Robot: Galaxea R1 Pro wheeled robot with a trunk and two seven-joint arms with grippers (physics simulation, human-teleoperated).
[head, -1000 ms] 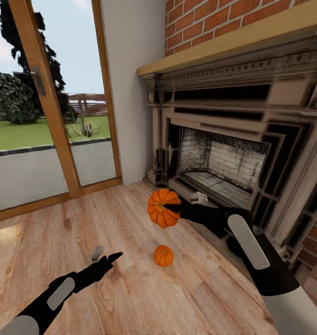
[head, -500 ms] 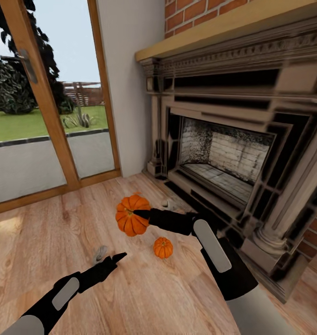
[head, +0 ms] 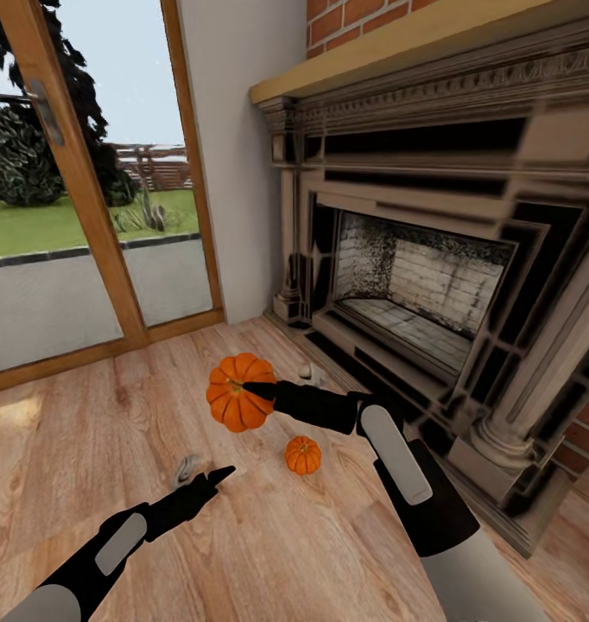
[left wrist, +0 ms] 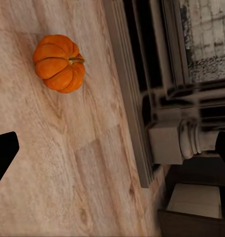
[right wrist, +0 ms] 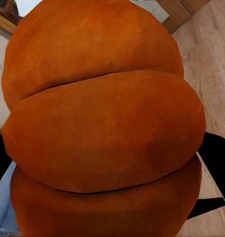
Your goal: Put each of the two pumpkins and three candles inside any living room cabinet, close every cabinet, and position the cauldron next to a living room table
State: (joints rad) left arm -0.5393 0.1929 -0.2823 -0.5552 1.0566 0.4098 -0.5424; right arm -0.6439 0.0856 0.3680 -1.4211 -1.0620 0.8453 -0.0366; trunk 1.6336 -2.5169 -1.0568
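Pinching pumpkin (head: 237, 403) aloft over floor (head: 329, 553), right gripper (head: 247, 390) clamps across ribs. Second pumpkin (head: 303, 454) sits below, near hearth (head: 372, 354). Left gripper (head: 204, 476) spread, empty. Judged light, rigid, smooth; grip across widest ribs.

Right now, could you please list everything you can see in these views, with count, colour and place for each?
held pumpkin: one, orange, raised above the floor in the right pincer.
floor pumpkin: one, orange, lying on the wood floor in front of the fireplace.
fireplace: one, dark carved surround with a pale brick firebox, on the right.
mantel shelf: one, tan wood, across the top of the fireplace.
brick wall: red, above the mantel.
glass door: wood-framed, on the left, lawn and bushes outside.
floor: light wood planks.
left pincer: black, open, low over the floor, holding nothing.
right pincer: black, closed on the held pumpkin.
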